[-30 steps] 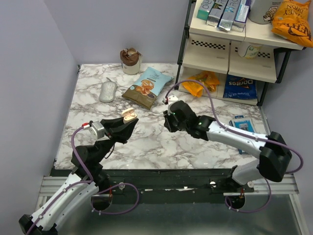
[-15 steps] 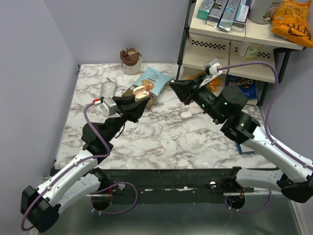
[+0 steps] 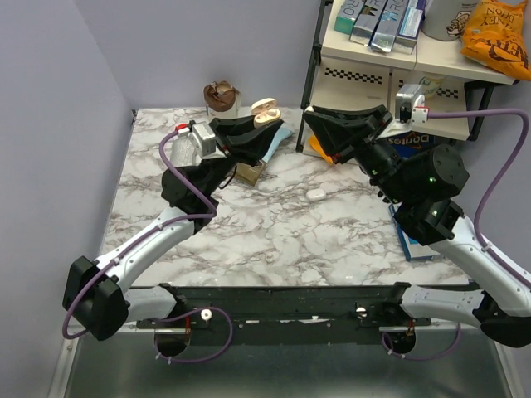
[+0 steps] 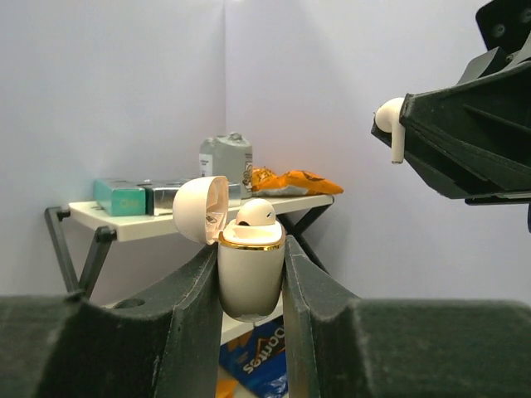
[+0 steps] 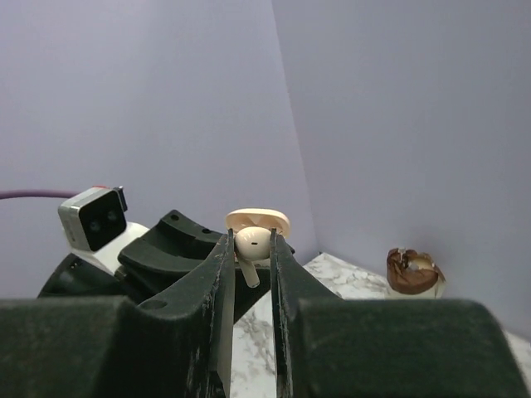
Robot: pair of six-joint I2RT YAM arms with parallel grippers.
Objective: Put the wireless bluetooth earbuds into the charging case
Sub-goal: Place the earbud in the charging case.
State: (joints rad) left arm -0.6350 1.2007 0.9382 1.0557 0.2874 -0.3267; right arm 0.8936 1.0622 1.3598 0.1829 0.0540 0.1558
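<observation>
Your left gripper (image 3: 259,131) clamps the open charging case (image 4: 250,282), 1 earbud (image 4: 255,214) seated; your right gripper (image 5: 251,249) pinches the second earbud (image 4: 388,118), stem below its fingertips. Align that stem over the free socket, then lower straight.

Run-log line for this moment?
left gripper: shut on open charging case, first earbud seated | right gripper: shut on second earbud, clear of case | insertion: pending

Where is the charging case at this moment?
The charging case stands upright, lid open, between the left arm's fingers; in the top view it hangs above the snack bag at the table's far side.
</observation>
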